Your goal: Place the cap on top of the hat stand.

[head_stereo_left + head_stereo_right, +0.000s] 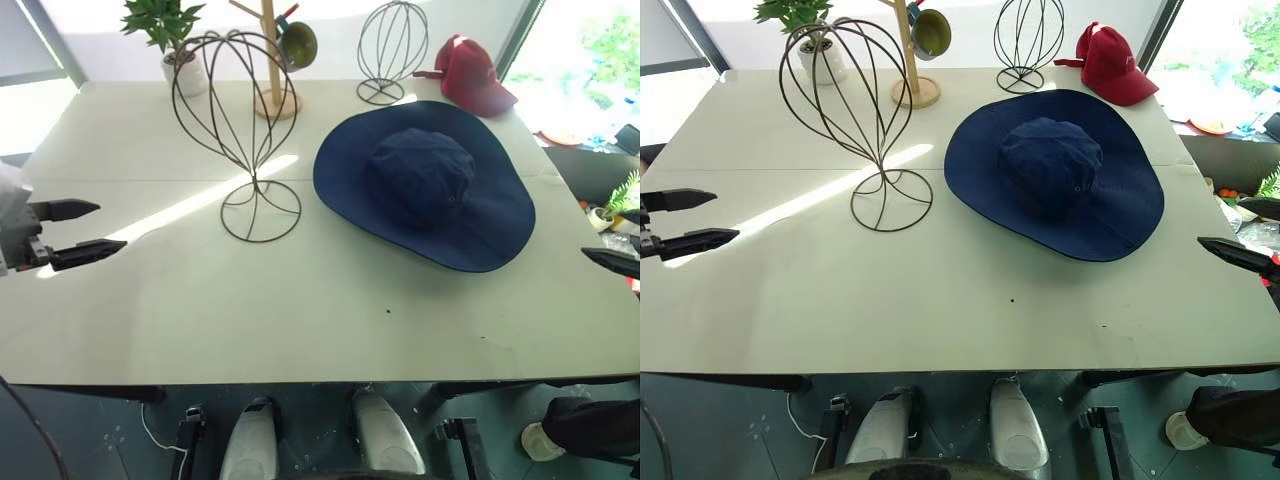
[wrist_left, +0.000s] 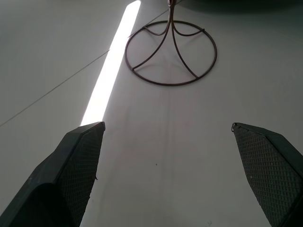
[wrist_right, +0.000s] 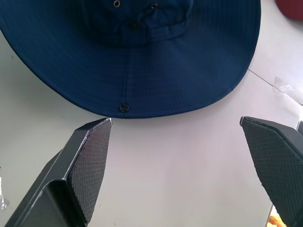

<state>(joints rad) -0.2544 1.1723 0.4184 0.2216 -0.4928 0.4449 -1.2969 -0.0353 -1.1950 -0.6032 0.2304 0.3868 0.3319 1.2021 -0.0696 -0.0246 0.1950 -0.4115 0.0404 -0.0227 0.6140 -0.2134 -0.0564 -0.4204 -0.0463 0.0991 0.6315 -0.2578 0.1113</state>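
From the head, the cap (image 1: 425, 180) lies flat on the counter (image 1: 300, 300) just right of the hat stand (image 1: 235, 120), with a red cap (image 1: 475, 75), smaller stand (image 1: 390, 50), peg tree (image 1: 272, 60) and plant (image 1: 170, 30) behind. The left wrist view has the left gripper (image 2: 168, 130), jaws apart, facing the stand's ring base. The right wrist view has the right gripper (image 3: 175, 123), jaws apart, just short of the cap's brim.

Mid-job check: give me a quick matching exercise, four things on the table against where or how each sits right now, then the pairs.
Things:
1. cap
2. hat stand
3. red baseball cap
4. left gripper

States:
A. bare wire cage, nothing on it
B. far right corner of the table
C. lying flat, crown up, right of the big stand
D. open, empty, at the table's left edge

Pairs: 1-C, 2-A, 3-B, 4-D
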